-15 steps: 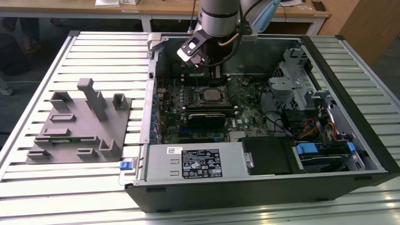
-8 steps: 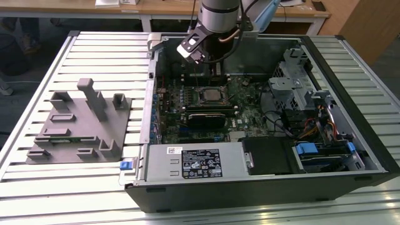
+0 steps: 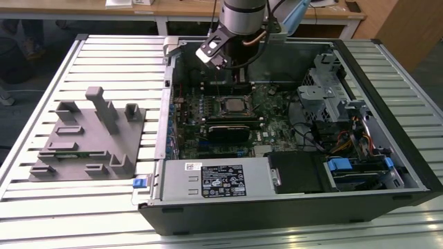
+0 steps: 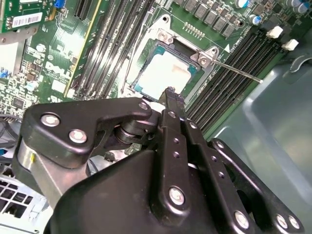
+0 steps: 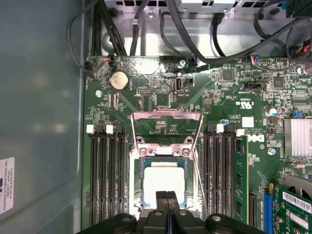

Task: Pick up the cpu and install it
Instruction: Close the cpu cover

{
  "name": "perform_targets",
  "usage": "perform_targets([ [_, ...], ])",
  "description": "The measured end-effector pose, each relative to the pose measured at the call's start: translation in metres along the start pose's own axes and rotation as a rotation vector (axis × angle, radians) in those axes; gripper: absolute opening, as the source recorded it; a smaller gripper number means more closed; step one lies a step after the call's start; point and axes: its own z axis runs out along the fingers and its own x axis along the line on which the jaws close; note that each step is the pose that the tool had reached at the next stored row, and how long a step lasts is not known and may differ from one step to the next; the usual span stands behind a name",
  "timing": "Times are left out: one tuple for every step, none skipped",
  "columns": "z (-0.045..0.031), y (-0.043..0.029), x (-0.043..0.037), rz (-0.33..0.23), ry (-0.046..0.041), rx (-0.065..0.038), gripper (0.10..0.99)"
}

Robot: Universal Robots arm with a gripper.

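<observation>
Exterior view's left: grey tray point(image 3: 86, 140) on slatted table point(image 3: 41, 218). Middle: open computer case point(image 3: 395, 78) with a white printed label point(image 3: 220, 179) on the power supply box. A barcode sticker point(image 4: 24, 20) shows in the second wrist view. The cpu point(image 5: 164, 183) sits in the motherboard point(image 5: 229, 97) socket point(image 5: 141, 185), silver top up, retention frame point(image 5: 167, 117) flipped open. Gripper point(image 5: 167, 196) is over the cpu's near edge, contact unclear, jaws together, gripping nothing. Green memory stick point(image 5: 241, 180) slotted beside the socket. Exterior view's right: drive cage point(image 3: 332, 93).
</observation>
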Motion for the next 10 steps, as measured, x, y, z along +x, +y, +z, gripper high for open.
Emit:
perform_targets([
  [-0.0001,0.0,-0.0002,0.0,0.0,0.0,0.106],
  [-0.0007,0.0,-0.0002,0.0,-0.0004,0.0,0.106],
  [-0.0016,0.0,-0.0002,0.0,-0.0003,0.0,0.106],
  [-0.003,0.0001,-0.0002,0.0,0.0,0.0,0.106],
  [-0.0046,0.0002,-0.0002,0.0,0.0,0.0,0.106],
  [-0.0063,0.0003,-0.0002,0.0,0.0001,0.0,0.106],
  [-0.0084,0.0004,-0.0001,0.0,0.0002,0.0,0.106],
  [-0.0109,0.0004,-0.0001,0.0,0.0,0.0,0.106],
  [-0.013,0.0005,-0.0001,0.0,-0.0002,0.0,0.106],
  [-0.0149,0.0006,-0.0001,0.0,0.0,0.0,0.106],
])
